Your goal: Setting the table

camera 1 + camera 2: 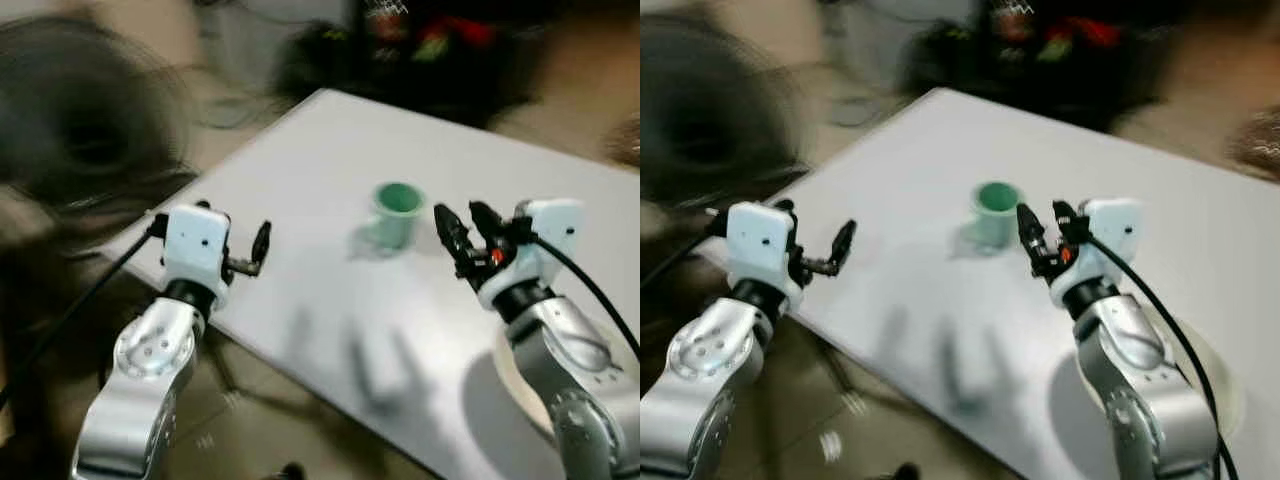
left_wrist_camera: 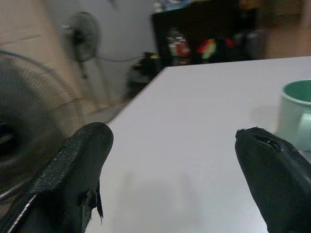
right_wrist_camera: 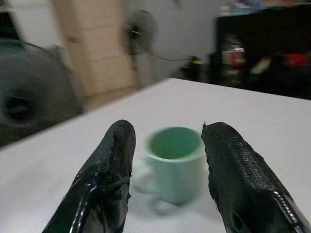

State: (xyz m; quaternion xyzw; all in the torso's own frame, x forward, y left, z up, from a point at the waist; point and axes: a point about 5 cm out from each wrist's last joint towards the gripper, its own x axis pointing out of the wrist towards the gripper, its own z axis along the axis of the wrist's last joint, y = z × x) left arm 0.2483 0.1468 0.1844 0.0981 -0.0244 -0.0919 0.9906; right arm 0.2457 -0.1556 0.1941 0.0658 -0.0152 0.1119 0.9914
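Left eye view, white table (image 1: 330,170), green mug (image 1: 395,213), floor fan (image 1: 85,130)

- Right gripper (image 1: 468,232), fingers apart: green mug (image 3: 176,161) just ahead, bare gap between
- Left gripper (image 2: 180,179), fingers wide: bare white table (image 1: 300,190) ahead, mug off to its right
- Fan (image 2: 29,141) beyond table edge, left gripper's outer side

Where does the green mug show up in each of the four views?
Left eye view: green mug mid-table, just ahead of the right hand.
Right eye view: mug centre, left of that hand.
Left wrist view: at the right edge.
Right wrist view: centred between the fingers.
Shared landmark: the white table.
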